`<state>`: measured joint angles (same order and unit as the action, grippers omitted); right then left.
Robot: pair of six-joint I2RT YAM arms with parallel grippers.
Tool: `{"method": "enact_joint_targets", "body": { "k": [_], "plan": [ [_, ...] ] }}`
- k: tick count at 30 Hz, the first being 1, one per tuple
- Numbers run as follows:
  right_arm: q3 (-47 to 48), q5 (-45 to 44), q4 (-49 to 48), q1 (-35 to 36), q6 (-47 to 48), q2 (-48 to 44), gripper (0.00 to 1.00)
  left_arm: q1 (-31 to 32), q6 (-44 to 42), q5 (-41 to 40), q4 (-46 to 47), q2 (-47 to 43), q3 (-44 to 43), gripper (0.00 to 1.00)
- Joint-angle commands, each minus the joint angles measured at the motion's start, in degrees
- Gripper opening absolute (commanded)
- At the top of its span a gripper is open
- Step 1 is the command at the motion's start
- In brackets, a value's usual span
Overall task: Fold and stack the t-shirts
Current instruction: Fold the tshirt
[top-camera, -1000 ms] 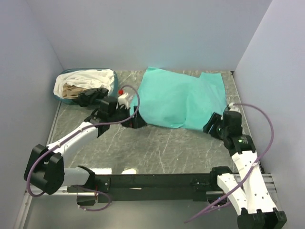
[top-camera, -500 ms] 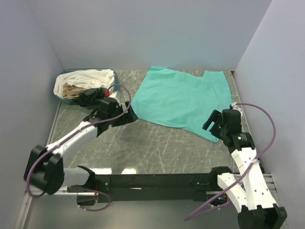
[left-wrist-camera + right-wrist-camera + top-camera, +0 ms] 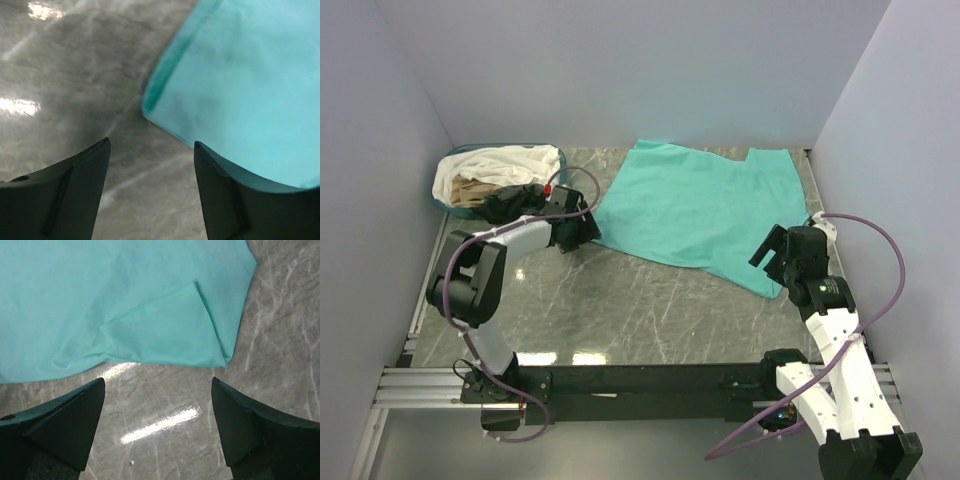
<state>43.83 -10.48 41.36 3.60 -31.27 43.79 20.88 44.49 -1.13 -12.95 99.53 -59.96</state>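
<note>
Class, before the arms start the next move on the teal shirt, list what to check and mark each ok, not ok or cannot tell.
1. Left gripper open and empty: ok.
2. Right gripper open and empty: ok.
3. Teal t-shirt spread on the table: ok.
4. Sleeve near right gripper unfolded: not ok, it overlaps the body.
5. Other shirts inside the basket: ok.
6. Front or back up: cannot tell.
</note>
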Motion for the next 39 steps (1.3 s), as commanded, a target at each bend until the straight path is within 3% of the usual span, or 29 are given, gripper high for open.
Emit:
{"method": "enact_joint_targets", "body": {
  "k": [1,9,12,13,14,17,20,21,22,23,31,39],
  "plan": [
    [2.04,-2.88,-2.60,-0.26,-0.02,-0.20,0.93,-0.76,0.69,0.69,1.61,2.33,-3.49,0.72],
    [2.31,-3.58,-3.04,-0.34,-0.29,1.03,0.93,-0.76,0.51,-3.35,-1.19,8.66,-7.18,0.53],
    [2.22,-3.41,-3.04,-0.34,-0.11,1.03,0.93,-0.85,0.07,-3.36,-1.90,10.42,-8.58,0.36],
    [2.13,-3.67,-3.04,-0.34,-0.02,0.86,0.93,-0.85,-0.19,-3.01,-1.73,10.60,-8.68,0.25],
    [2.13,-3.84,-3.13,-0.34,0.06,0.86,0.93,-0.85,-0.28,-2.57,-1.55,10.60,-8.59,0.22],
    [2.31,-3.67,-2.96,-0.43,0.24,0.77,0.93,-0.84,-0.72,-3.79,-1.72,10.95,-8.67,0.28],
    [2.31,-3.76,-2.87,-0.43,0.59,0.68,0.93,-0.85,-1.25,-4.23,-2.78,12.09,-9.99,0.22],
    [2.31,-3.76,-2.87,-0.43,0.68,0.60,0.93,-0.85,-1.16,-4.06,-2.87,12.27,-10.43,0.18],
    [2.40,-3.58,-2.69,-0.52,0.77,0.59,0.93,-0.85,-1.16,-4.15,-3.04,12.79,-10.61,0.05],
    [2.40,-3.58,-2.69,-0.43,0.86,0.59,0.93,-0.85,-1.16,-4.32,-3.39,12.80,-10.79,0.01],
    [1.61,1.49,-3.83,-0.43,5.15,1.12,0.93,-1.81,-0.55,-10.55,-5.24,7.19,-6.84,0.01],
    [-0.59,12.32,-5.07,-0.17,5.34,6.04,0.92,-7.44,2.36,-11.97,-3.57,-4.51,7.92,0.01]
  ]
}}
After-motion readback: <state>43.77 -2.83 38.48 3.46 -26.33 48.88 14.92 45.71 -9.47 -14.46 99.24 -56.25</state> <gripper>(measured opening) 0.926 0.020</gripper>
